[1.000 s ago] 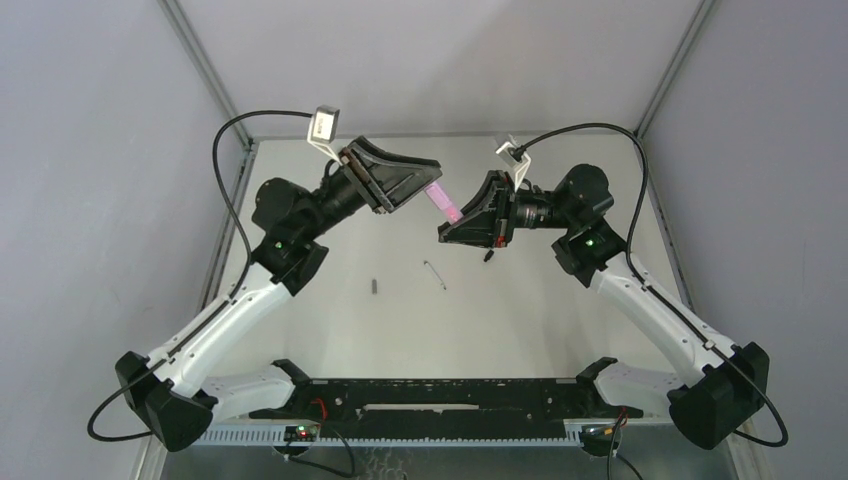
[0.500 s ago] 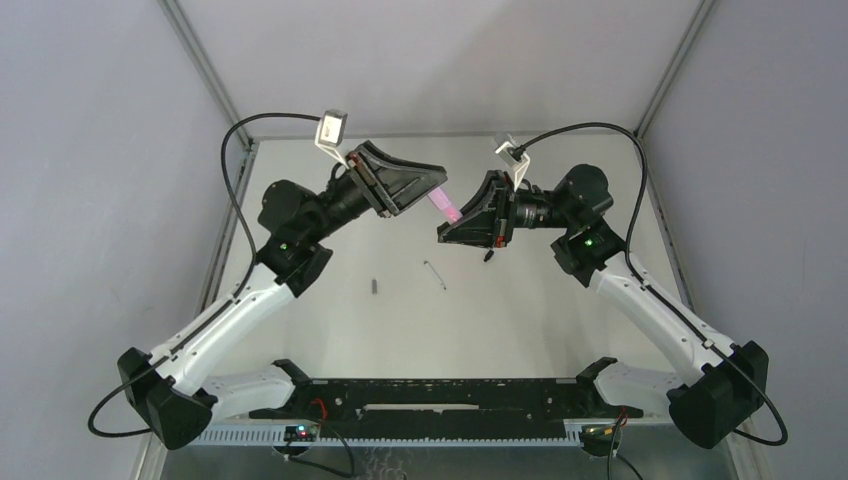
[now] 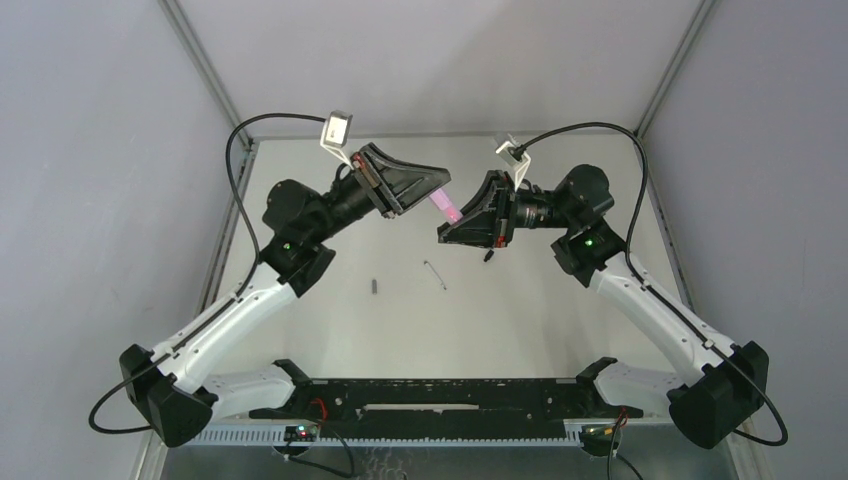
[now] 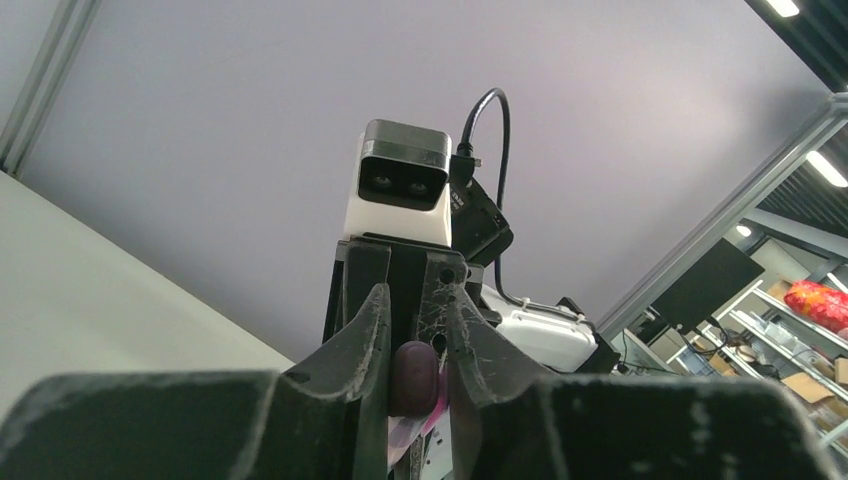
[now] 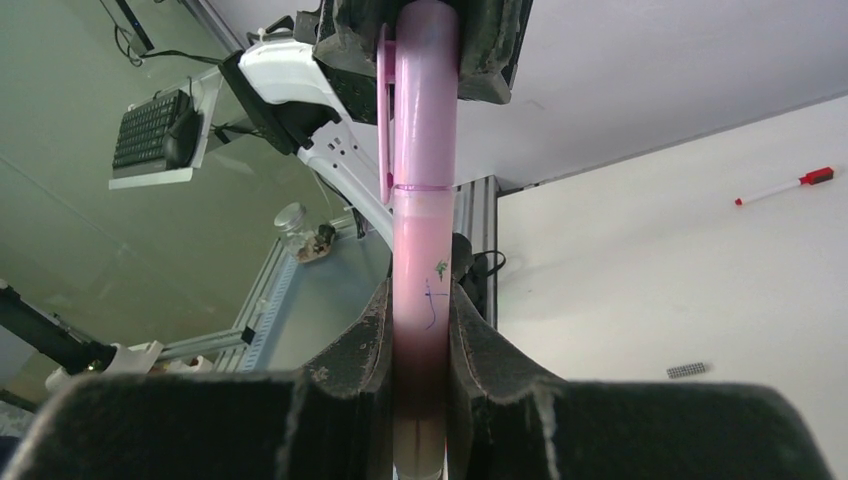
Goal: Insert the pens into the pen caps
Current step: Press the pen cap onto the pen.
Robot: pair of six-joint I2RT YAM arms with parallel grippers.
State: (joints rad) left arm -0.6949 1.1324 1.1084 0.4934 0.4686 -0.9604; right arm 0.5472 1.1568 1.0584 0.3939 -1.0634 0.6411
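R gripper clamps 1 pink marker, L gripper clamps 1 pink cap, 1 red pen loose

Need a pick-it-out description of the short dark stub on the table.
On the white table, look between the two arms, nearer the left arm. The grey cap lies there, left of a thin pale pen; it is far shorter and darker.

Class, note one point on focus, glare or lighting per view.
Right wrist: thick pink plastic marker sharp and bright, right tool dark, soft at its base. Left wrist: ceiling strip lights glare at top right, left tool dark, soft up close. Top external: even light, faint shadows on the white table.
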